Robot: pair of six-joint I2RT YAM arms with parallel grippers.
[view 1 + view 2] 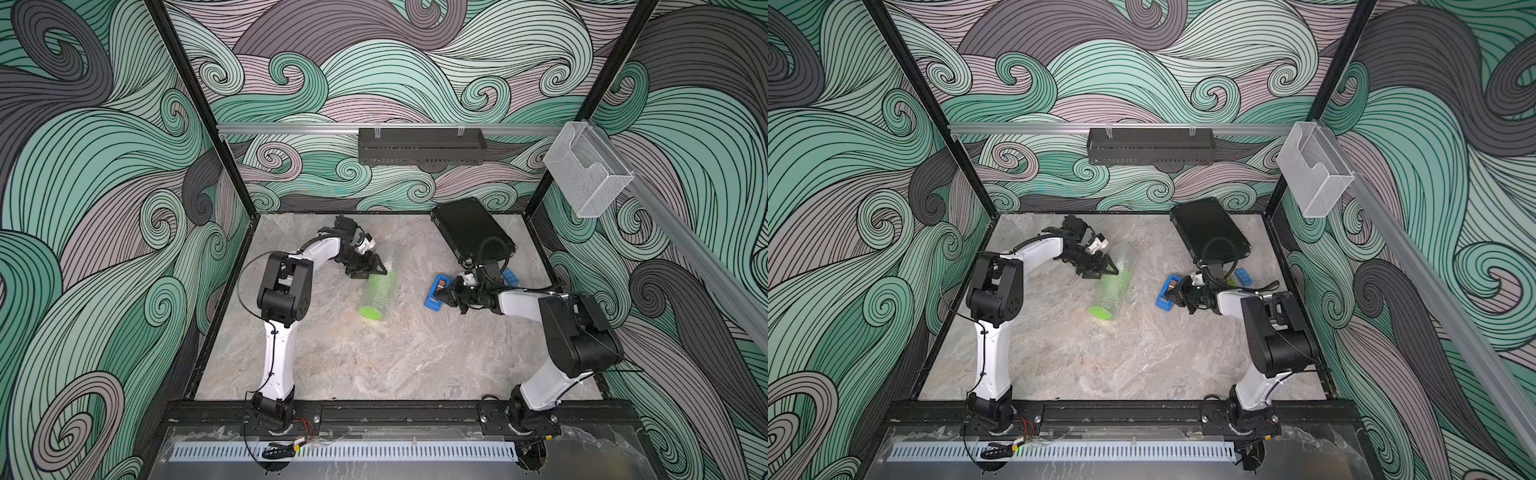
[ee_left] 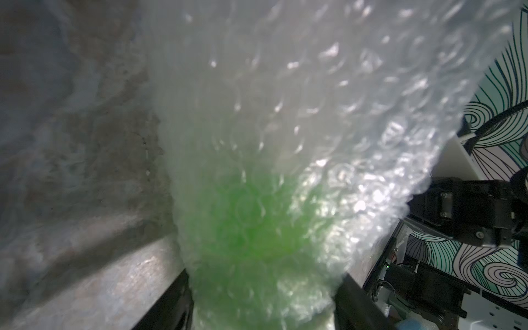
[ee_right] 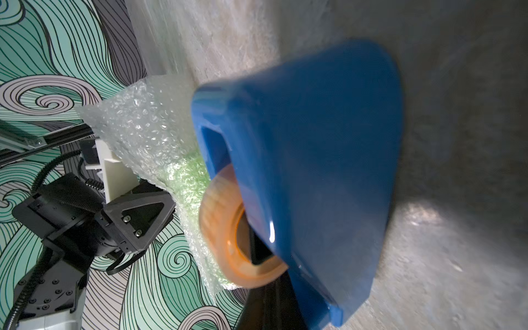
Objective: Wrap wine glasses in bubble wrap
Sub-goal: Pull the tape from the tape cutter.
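The lime-green wine glass lies on its side on the marble table, rolled inside the clear bubble wrap; its flat foot pokes out of the near end. In both top views my left gripper sits at the far half of the roll. In the left wrist view its fingers press the wrap from both sides, green glass showing through. My right gripper is shut over a blue tape dispenser. Its dark tips lie beside the orange tape roll; what they pinch is hidden.
A black flat case lies at the back right. A small blue block sits behind my right wrist. A black shelf and a clear box hang on the walls.
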